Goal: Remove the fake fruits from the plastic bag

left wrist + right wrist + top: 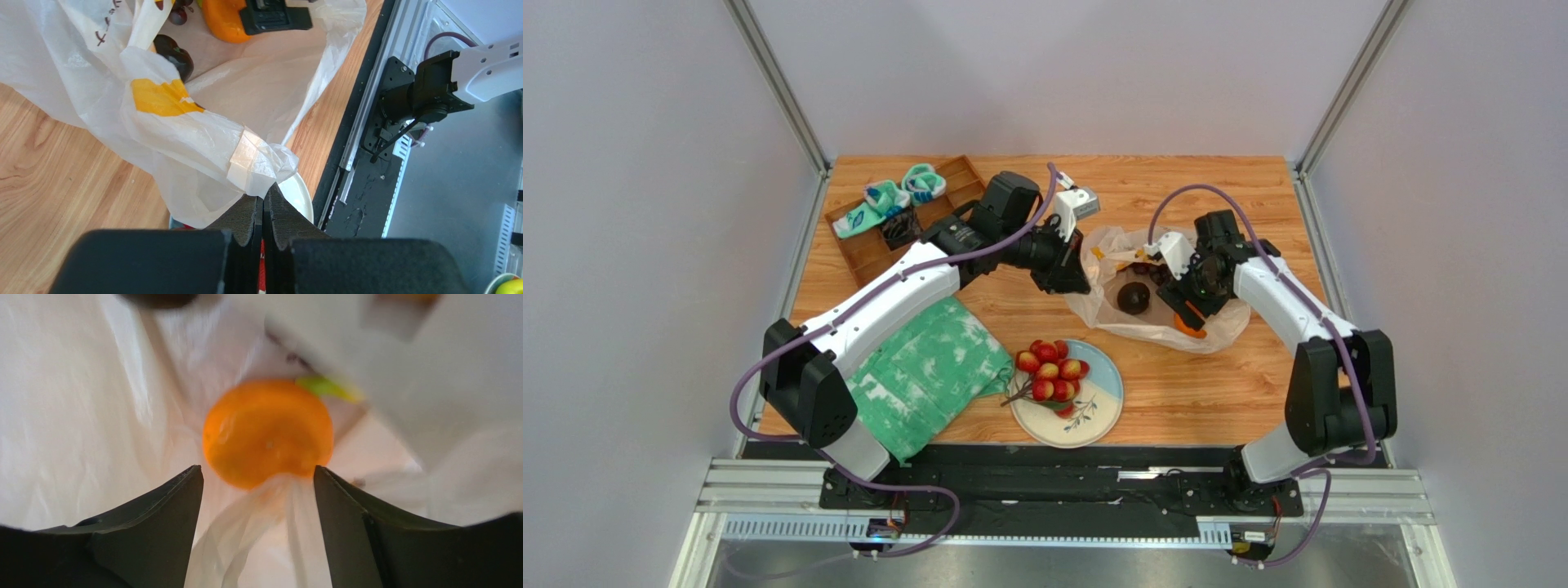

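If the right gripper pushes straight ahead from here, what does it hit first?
The orange, centred just ahead between the right gripper's open fingers inside the bag. A fold of bag lies across its near edge and may touch first; depth is unclear.

A light brown wooden table [1210, 404] stands between plain grey walls [646, 184], with shiny metal posts [775, 80] at its two far corners.

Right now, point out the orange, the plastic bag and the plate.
orange [268, 432]: right wrist view, centre of its peel.
plastic bag [199, 133]: left wrist view, white fold below the yellow print.
plate [1101, 408]: top external view, bare lower-right part.
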